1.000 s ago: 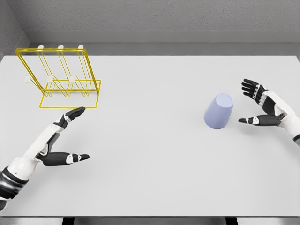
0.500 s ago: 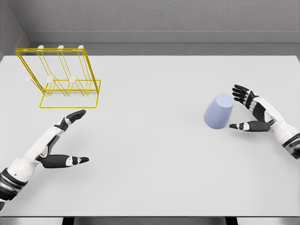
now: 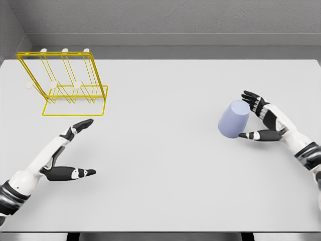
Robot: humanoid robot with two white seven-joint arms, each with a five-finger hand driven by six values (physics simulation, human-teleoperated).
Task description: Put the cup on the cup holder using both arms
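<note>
While the cup [image 3: 234, 119] stands upside down on the right half of the worktop [image 3: 165, 165], the step in hand looks like the first grasp, and the right hand [image 3: 262, 122] is set for it. Its fingers [image 3: 249, 97] are spread, reaching past the cup's far side at the top, with the thumb [image 3: 251, 135] lying low by the near rim; they look just beside or barely touching the wall, and I cannot tell which. Nothing is gripped yet.

To do it well, I judge the hand should close evenly, thumb and fingers opposite each other across the middle of the body. The cup tapers, so a pinch near the narrow top could squeeze it out; a lower, wider wrap seems safer. A one-sided push would likely slide or tip it.

Well apart, at the far left, sits the yellow holder [image 3: 70, 83] with its pegs. The left hand [image 3: 65, 155] rests near it, fingers relaxed and empty, placed to receive the cup midway, so the grasp should leave it some free wall.
</note>
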